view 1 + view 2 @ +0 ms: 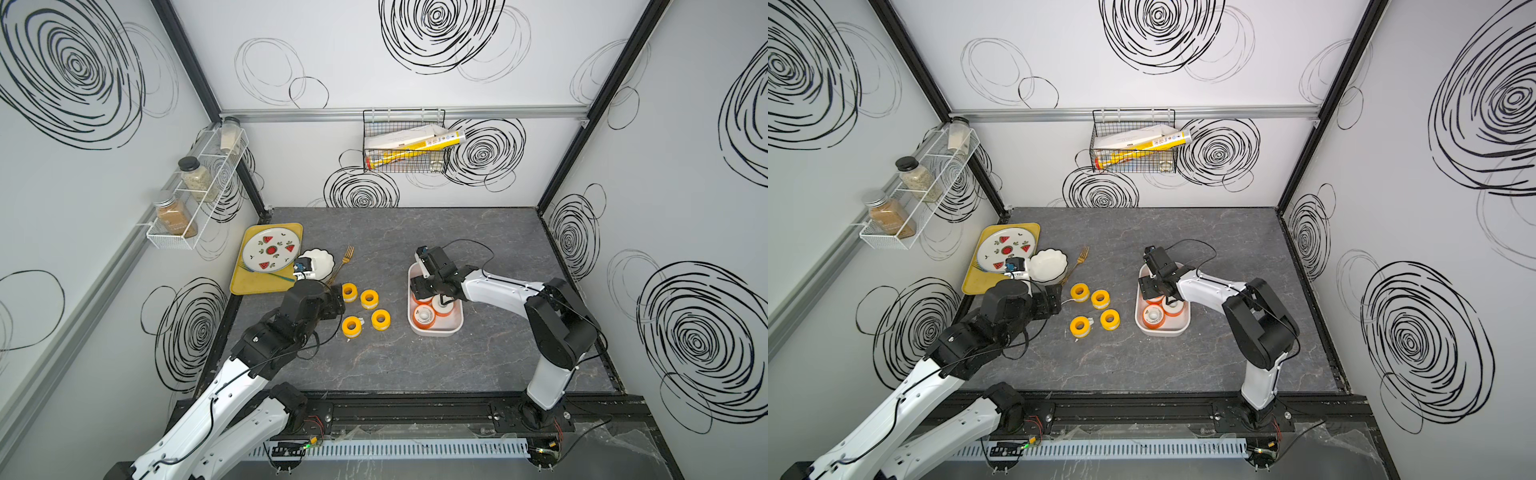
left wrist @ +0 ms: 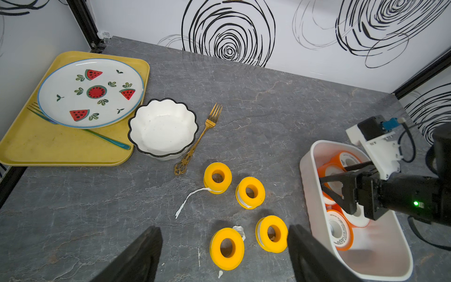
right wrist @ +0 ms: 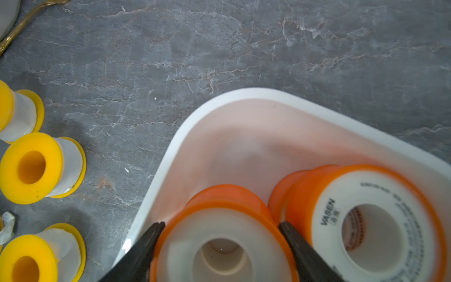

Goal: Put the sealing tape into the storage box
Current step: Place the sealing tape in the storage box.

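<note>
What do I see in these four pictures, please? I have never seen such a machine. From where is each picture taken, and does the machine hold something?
You see two robot arms at a grey table. Each arm ends in a claw with two fingers. Two pictures look down on the whole scene from above. The other two come from small cameras on the arms' wrists, so they show the claws from close by.

On the table lie four yellow spools of sealing tape, a gold fork, a white bowl and a yellow tray with a watermelon plate. The white storage box already holds orange spools.

The right claw is closed on another orange spool, in the box. The left claw is open and empty, near the yellow spools.
</note>
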Action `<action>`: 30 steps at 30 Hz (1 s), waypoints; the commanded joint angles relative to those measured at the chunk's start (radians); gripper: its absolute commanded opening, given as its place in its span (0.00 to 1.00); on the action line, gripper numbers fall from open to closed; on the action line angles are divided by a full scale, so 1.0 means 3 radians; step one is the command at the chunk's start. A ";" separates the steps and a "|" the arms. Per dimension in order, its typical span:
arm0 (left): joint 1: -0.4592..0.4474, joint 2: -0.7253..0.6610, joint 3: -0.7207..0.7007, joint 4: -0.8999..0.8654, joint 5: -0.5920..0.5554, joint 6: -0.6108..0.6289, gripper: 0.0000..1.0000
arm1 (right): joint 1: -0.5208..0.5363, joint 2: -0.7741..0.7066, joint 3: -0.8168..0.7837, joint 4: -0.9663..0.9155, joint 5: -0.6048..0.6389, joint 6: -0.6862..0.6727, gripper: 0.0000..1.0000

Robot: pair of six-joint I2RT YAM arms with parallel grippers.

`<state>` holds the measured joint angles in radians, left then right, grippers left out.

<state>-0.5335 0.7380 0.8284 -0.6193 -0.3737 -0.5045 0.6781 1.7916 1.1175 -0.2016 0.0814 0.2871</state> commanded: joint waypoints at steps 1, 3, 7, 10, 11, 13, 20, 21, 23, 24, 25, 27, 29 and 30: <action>0.0021 0.0001 -0.0021 0.0146 0.0022 0.0043 0.87 | -0.0006 0.0031 0.0100 -0.0002 -0.0012 -0.0016 0.73; 0.0021 0.0002 -0.0021 0.0142 0.0018 0.0041 0.87 | -0.0005 0.0023 0.0100 -0.0014 -0.0022 -0.0019 0.77; 0.0023 0.0000 -0.0020 0.0142 0.0019 0.0045 0.87 | -0.0005 -0.0009 0.0089 -0.0018 -0.0052 -0.0016 0.80; 0.0024 0.0000 -0.0021 0.0142 0.0018 0.0042 0.87 | -0.0006 -0.0035 0.0075 -0.0033 -0.0038 -0.0013 0.82; 0.0022 0.0000 -0.0020 0.0142 0.0022 0.0041 0.87 | -0.0005 -0.0043 0.0069 -0.0030 -0.0035 -0.0015 0.82; 0.0023 -0.0002 -0.0020 0.0143 0.0021 0.0037 0.87 | -0.0007 -0.0060 0.0066 -0.0034 -0.0046 -0.0011 0.82; 0.0021 0.0000 -0.0021 0.0142 0.0030 0.0041 0.87 | -0.0008 -0.0153 0.0024 -0.0044 -0.0087 -0.0011 0.76; 0.0027 0.0002 -0.0022 0.0145 0.0032 0.0041 0.87 | -0.0006 -0.0162 0.0023 -0.0048 -0.0093 -0.0011 0.75; 0.0019 0.0005 -0.0021 0.0144 0.0029 0.0044 0.87 | -0.0008 -0.0163 0.0026 -0.0068 -0.0125 -0.0011 0.73; 0.0021 0.0007 -0.0023 0.0143 0.0029 0.0044 0.87 | -0.0005 -0.0163 0.0018 -0.0075 -0.0125 -0.0006 0.72; 0.0024 0.0008 -0.0022 0.0142 0.0029 0.0044 0.87 | -0.0008 -0.0169 0.0014 -0.0082 -0.0125 -0.0003 0.72; 0.0021 0.0014 -0.0026 0.0142 0.0031 0.0044 0.87 | -0.0005 -0.0184 -0.0002 -0.0094 -0.0116 0.0004 0.71; 0.0022 0.0013 -0.0026 0.0142 0.0037 0.0040 0.87 | -0.0006 -0.0209 -0.0020 -0.0098 -0.0093 0.0004 0.71; 0.0020 0.0017 -0.0023 0.0146 0.0038 0.0040 0.87 | -0.0007 -0.0222 -0.0030 -0.0090 -0.0074 0.0004 0.71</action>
<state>-0.5335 0.7414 0.8284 -0.6193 -0.3672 -0.5041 0.6773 1.7741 1.1175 -0.2131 0.0586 0.2836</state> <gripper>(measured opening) 0.872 0.724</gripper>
